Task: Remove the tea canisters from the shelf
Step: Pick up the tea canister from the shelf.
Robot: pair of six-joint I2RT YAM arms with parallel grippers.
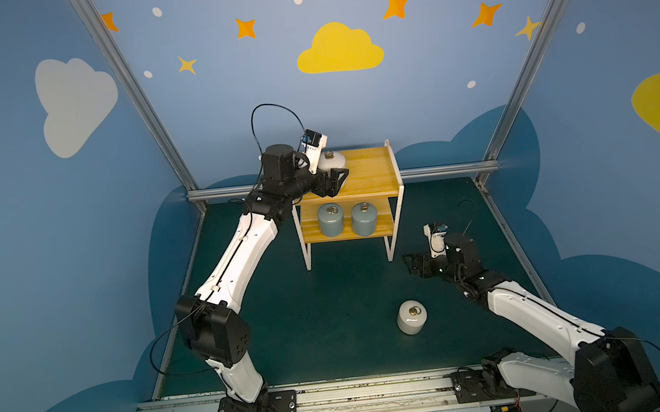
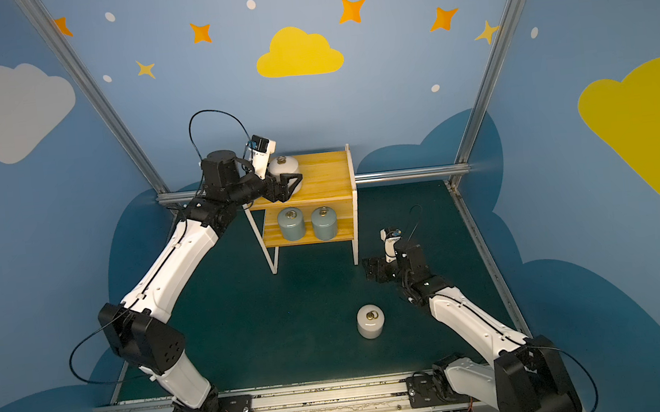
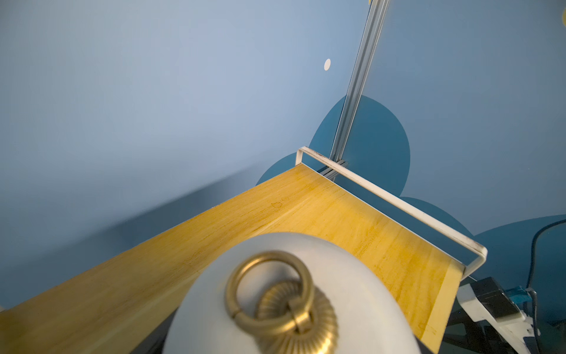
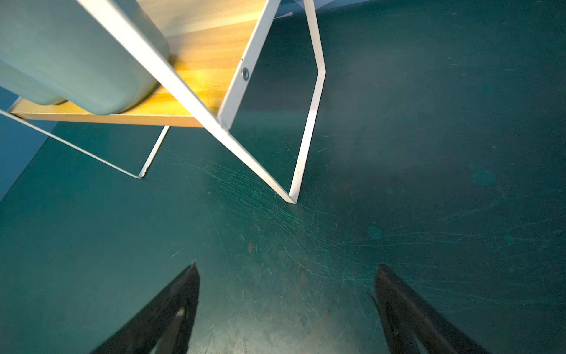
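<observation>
in both top views the mounting rail (image 1: 340, 396) lay nearest, beyond it a white canister (image 1: 412, 317) standing on the green mat (image 1: 309, 301). a second white canister (image 1: 332, 159) stood upright at the left end of the shelf (image 1: 371, 173), on the top board. the left gripper (image 1: 334, 175) reached in level around it, far finger hidden, so i couldn't tell if it pinched. two grey-blue canisters (image 1: 331, 219) stood on the lower board.

the left wrist view showed only the domed lid and brass ring (image 3: 269, 291), with just a dark sliver of each finger.

in the right wrist view the right gripper (image 4: 286, 275) hung spread and empty, short of the shelf's legs. the left arm was nearer.
</observation>
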